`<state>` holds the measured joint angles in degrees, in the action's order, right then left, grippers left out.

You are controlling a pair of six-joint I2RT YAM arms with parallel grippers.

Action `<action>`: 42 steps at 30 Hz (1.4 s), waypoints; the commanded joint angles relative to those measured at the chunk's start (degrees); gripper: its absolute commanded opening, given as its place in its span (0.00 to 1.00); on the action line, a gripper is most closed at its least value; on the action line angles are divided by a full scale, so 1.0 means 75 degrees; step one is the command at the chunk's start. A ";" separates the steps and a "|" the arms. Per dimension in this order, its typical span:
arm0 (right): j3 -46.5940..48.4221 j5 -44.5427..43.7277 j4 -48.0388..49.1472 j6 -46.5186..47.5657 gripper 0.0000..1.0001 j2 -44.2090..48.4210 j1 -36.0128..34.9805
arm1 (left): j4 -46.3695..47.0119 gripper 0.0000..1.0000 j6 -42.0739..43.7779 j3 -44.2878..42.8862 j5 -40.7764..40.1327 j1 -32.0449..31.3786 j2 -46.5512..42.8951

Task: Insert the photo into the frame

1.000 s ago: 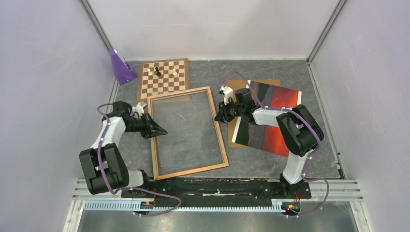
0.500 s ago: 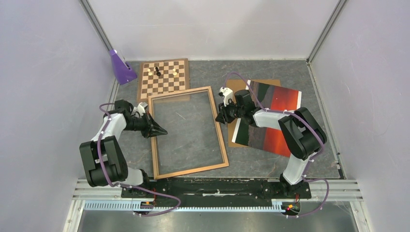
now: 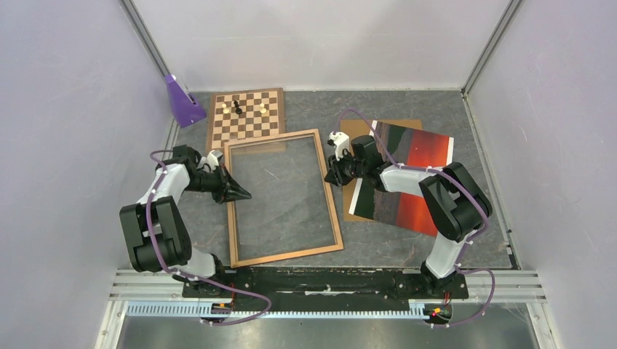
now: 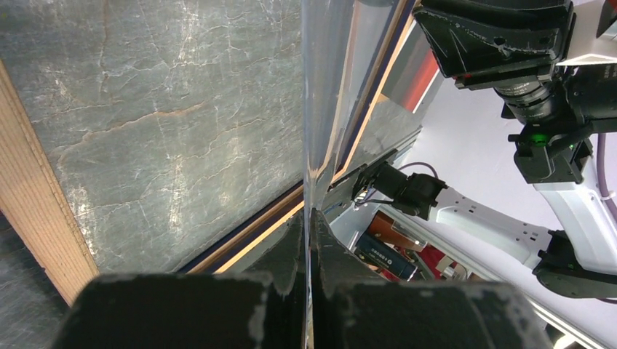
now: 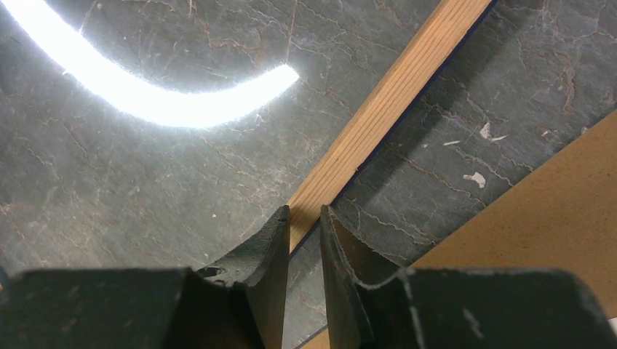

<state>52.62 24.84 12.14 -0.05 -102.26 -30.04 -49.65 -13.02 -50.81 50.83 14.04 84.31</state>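
Reaching in from both sides, two arms meet one large thin rectangular picture frame [image 3: 287, 255] of light-brown wood, which lies flat at the middle of the grey stone-patterned bench [image 3: 305, 109].

The left arm folds its elbow back toward 7 o'clock and runs its forearm low toward 3 o'clock. The left hand [image 3: 244, 196] is clenched, its tips past the frame's 9 o'clock rail, above the inside of the frame. In the wrist view a thin clear edge runs down to the seam between its fingers; I cannot tell whether it is pinched there.

The right arm bends its elbow out at 4 o'clock and stretches its forearm toward 9 o'clock. The right hand [image 3: 331, 178] points down at the frame's 3 o'clock rail, grasping it. Its fingers stand narrowly apart, one against each edge of the wood.

One large rectangular sunset photo [image 3: 423, 149], red-orange and dark, lies face up at 3 o'clock of the frame, under the right forearm. It rests on one plain brown backing board [image 5: 538, 211].

One wooden chessboard [image 3: 246, 116] sits at 11 o'clock and carries three small chess pieces [image 3: 237, 109]. One purple wedge-shaped object [image 3: 182, 102] stands in the 10 o'clock corner.
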 commanded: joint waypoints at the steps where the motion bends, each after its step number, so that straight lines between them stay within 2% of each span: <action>1: 0.0014 0.0006 0.0040 0.0163 0.24 0.0275 -0.0178 | -0.0181 0.02 0.0446 -0.0444 -0.0039 -0.0111 0.0110; 17: -0.0040 -0.0675 -0.0151 0.0189 0.22 0.0520 -0.0295 | -0.0311 0.02 0.0662 -0.0758 -0.0076 -0.0292 0.0924; 42: -0.0390 -0.0651 -0.0131 0.0018 0.20 0.0678 -0.0365 | -0.0383 0.02 0.1066 -0.1273 -0.0139 -0.0903 0.1641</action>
<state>49.76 17.39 10.04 0.93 -98.17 -31.40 -52.38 -7.33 -58.39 48.10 8.58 95.50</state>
